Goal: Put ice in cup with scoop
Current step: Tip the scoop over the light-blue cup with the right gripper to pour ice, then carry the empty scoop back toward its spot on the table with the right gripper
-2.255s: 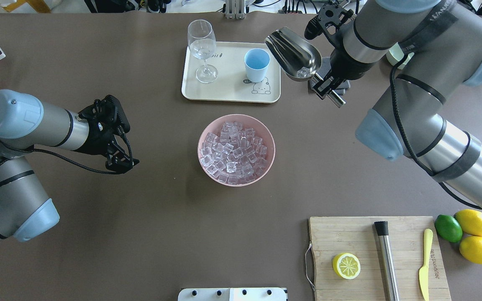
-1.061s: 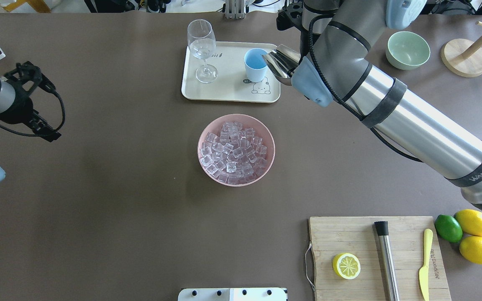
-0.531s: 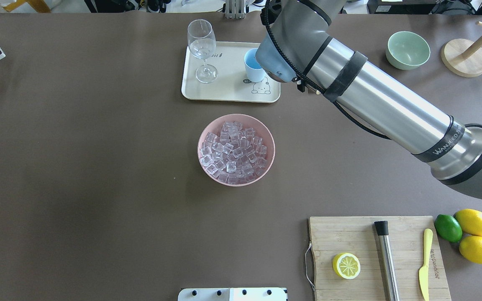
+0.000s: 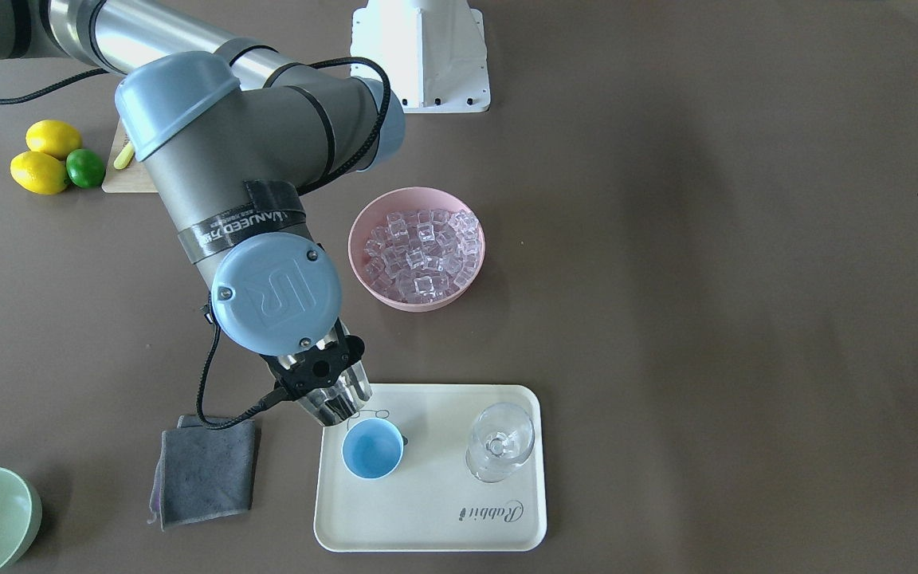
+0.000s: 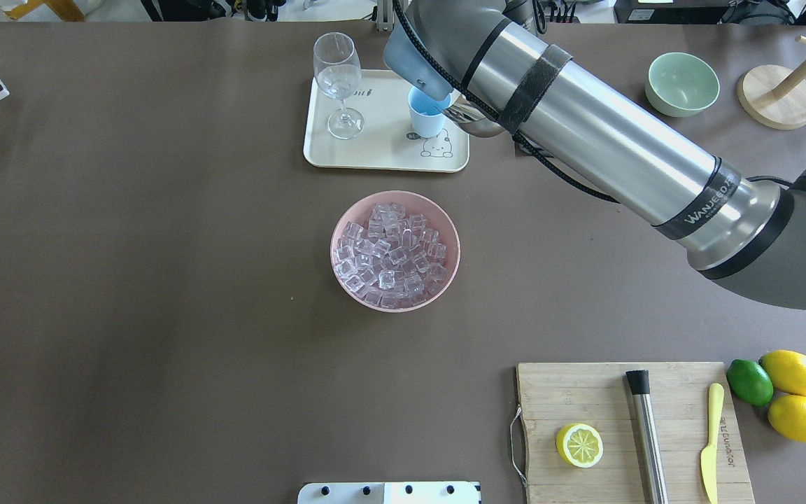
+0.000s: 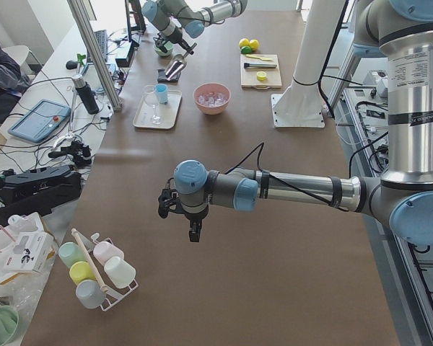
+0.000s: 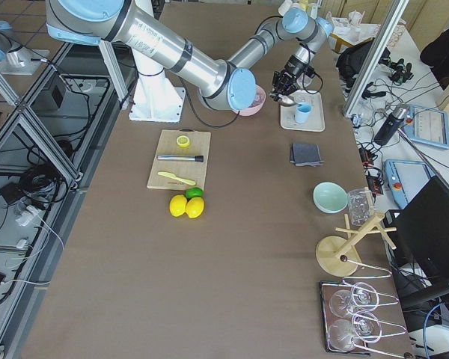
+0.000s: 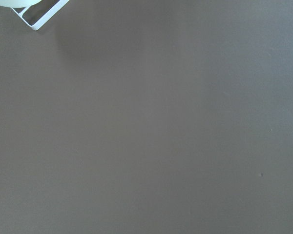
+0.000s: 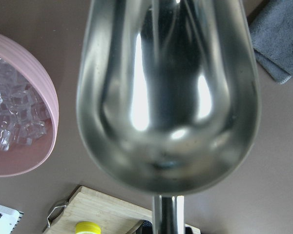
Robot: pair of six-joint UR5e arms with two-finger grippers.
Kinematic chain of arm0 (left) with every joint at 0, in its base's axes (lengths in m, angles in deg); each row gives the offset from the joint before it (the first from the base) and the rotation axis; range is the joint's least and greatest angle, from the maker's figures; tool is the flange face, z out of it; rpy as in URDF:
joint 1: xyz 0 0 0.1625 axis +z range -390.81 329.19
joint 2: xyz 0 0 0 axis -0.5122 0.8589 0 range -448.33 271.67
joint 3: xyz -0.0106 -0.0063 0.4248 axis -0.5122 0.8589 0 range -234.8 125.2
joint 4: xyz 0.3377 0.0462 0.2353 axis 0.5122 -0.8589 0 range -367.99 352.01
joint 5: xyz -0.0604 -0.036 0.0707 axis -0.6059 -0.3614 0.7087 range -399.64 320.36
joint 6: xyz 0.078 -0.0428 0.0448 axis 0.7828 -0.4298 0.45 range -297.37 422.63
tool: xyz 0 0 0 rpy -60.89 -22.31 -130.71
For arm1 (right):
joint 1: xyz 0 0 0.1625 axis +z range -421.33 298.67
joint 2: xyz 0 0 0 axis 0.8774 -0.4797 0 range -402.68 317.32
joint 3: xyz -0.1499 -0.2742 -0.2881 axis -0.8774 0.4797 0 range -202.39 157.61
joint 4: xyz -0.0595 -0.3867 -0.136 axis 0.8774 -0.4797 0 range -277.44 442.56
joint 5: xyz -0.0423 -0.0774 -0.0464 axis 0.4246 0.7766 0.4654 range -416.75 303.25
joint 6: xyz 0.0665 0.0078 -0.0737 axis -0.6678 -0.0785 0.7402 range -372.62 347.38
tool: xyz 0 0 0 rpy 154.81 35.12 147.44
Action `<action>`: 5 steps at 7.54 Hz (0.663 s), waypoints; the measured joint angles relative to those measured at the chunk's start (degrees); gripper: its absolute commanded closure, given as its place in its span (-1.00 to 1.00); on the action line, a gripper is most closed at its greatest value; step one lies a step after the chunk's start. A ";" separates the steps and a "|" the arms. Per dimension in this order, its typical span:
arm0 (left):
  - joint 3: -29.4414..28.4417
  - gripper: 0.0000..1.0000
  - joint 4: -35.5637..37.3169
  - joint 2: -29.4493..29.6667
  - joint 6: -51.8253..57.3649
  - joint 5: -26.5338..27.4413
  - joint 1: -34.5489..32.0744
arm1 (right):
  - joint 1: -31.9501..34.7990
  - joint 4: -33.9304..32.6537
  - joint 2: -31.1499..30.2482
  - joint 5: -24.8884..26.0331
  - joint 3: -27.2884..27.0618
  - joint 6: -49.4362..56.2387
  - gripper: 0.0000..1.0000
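1. The pour is the step in hand. The right gripper (image 4: pixel 317 371) is clamped on the handle of the scoop (image 4: pixel 341 405). It holds the scoop tipped steeply, with the mouth just beside the rim of the cup (image 4: pixel 373 448).
2. The cup stands upright on the tray (image 4: pixel 443 510), near a stemmed glass (image 4: pixel 500 441). From the front its inside looks plain blue. I cannot tell whether a cube lies in it.
3. In the right wrist view the scoop's steel shows only reflections, with no cube on it. The load, if any, seems to be out.
4. The ice (image 4: pixel 419 251) is heaped in a pink bowl (image 4: pixel 419 300) at mid-table, well apart from the tray.
5. The left gripper (image 6: pixel 194 229) hangs over bare table, far from all of this. It is too small to tell whether its fingers are spread or together.
6. The next move is probably to level the scoop and lift it clear of the rim without nudging the cup or glass.
7. After that, the scoop should go to the grey cloth and be set down.
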 measured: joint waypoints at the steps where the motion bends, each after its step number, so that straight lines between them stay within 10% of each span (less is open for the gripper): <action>1: -0.07 -0.96 0.33 -0.03 0.00 -0.04 -0.30 | 0.02 -0.41 0.24 0.15 0.24 0.32 1.00; 5: -0.59 -0.96 0.47 -0.14 0.00 0.02 -0.42 | 3.42 -0.63 -5.52 0.23 -9.34 -0.02 1.00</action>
